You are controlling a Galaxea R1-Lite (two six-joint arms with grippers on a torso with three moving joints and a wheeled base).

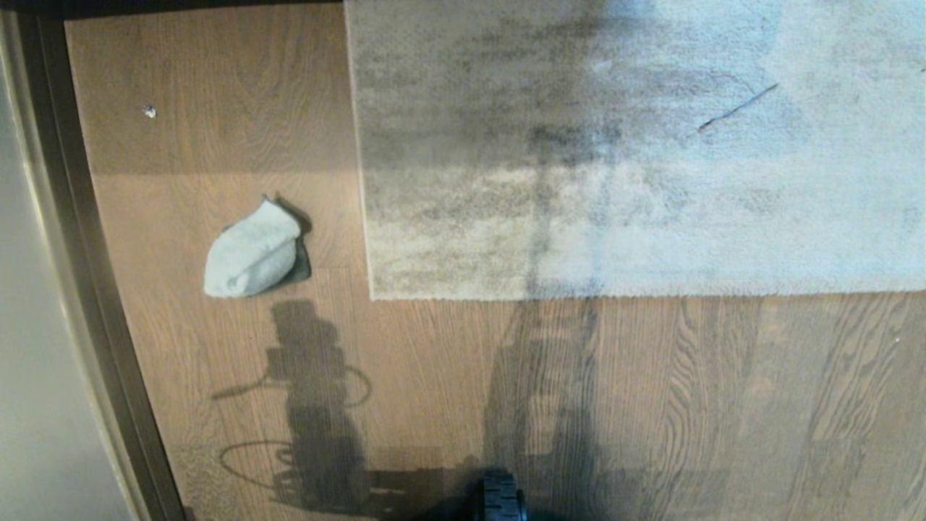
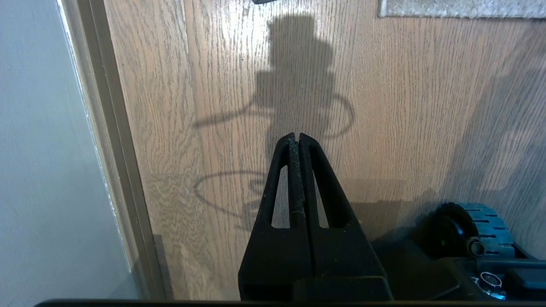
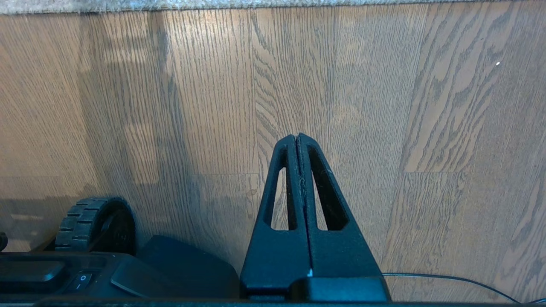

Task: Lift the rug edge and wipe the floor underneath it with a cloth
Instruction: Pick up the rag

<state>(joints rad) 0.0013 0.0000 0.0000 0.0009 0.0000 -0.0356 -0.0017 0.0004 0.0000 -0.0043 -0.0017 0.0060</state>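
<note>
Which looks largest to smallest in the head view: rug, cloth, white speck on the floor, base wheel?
1. Rug, by far.
2. Cloth.
3. Base wheel, cut off by the frame, so unsure against the cloth.
4. White speck.

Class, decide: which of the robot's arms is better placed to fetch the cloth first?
Left, probably. The cloth lies on the floor to the robot's left of the rug edge. Left gripper and right gripper are both shut, empty.

A pale wall (image 1: 29, 325) stands along the left, and a small white speck (image 1: 149, 111) lies near it.
</note>
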